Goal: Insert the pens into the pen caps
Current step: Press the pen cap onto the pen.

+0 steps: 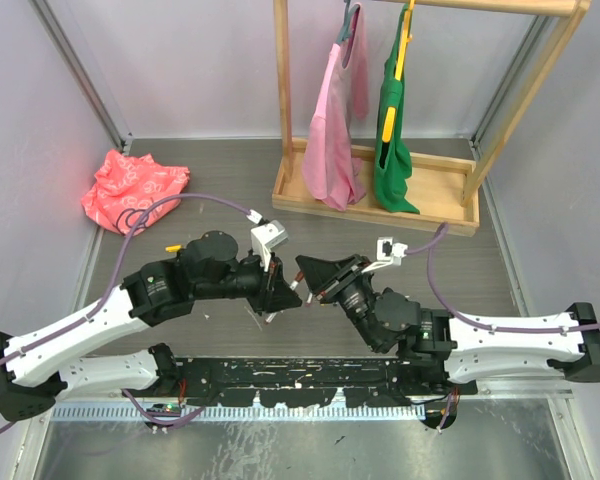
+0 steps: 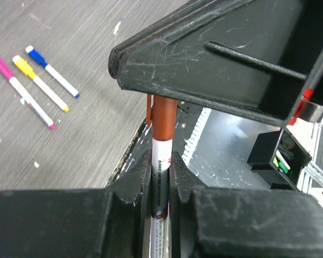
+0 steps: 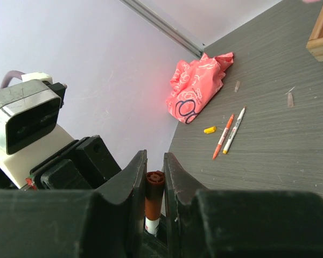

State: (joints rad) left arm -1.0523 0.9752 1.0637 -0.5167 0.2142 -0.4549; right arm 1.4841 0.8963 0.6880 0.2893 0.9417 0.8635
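So your two hands are meeting nose to nose over the middle of the tabletop, up in the air, not resting on it. Your left hand is clamped on the white barrel of a pen, with both fingers pressed tight against its sides. The far end of that pen has the red cap on it, and the cap looks like it's sitting right over the tip.

Your right hand is closed around that same red cap, one finger on each side and touching it. From its wrist cam you're looking straight down at the cap's end, with a bit of white barrel showing below.

The rest is lying flat on the tabletop. Off to your left hand's side there's a pink pen, a yellow pen and a blue pen, side by side and close together. Further back there's an orange pen just beside another white-barrelled pen, with a loose yellow cap near them. Behind those, by the wall, is a crumpled red bag. A wooden rack stands at the back edge.
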